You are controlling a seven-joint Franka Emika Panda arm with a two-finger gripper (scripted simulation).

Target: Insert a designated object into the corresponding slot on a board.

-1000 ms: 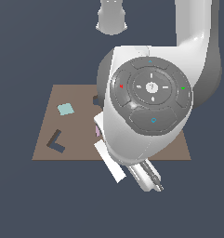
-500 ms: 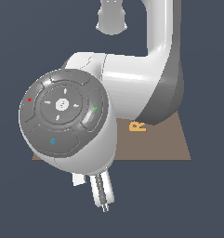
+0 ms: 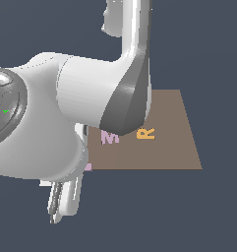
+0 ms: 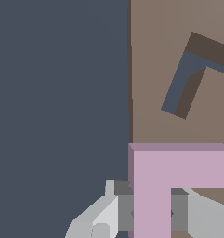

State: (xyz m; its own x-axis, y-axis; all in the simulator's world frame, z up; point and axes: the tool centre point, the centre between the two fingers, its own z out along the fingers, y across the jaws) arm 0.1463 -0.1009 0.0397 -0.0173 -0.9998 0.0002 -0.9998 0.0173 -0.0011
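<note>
Blocking most of board point(image 3: 169, 147), arm; tool point(image 4: 153, 214) clamped on lilac L point(image 4: 178, 169).

Flat, even simulator lighting, sharp throughout, with soft shading on the arm point(image 3: 90, 98) and no glare.

Pale lilac L-shaped block point(image 4: 153, 186) lay over the edge of the flat brown board point(image 4: 150, 69), one leg running along that edge, the other across it, dark L-shaped slot point(image 4: 190, 76) sat open in the board nearby, apart from the block, turned at a slant
</note>
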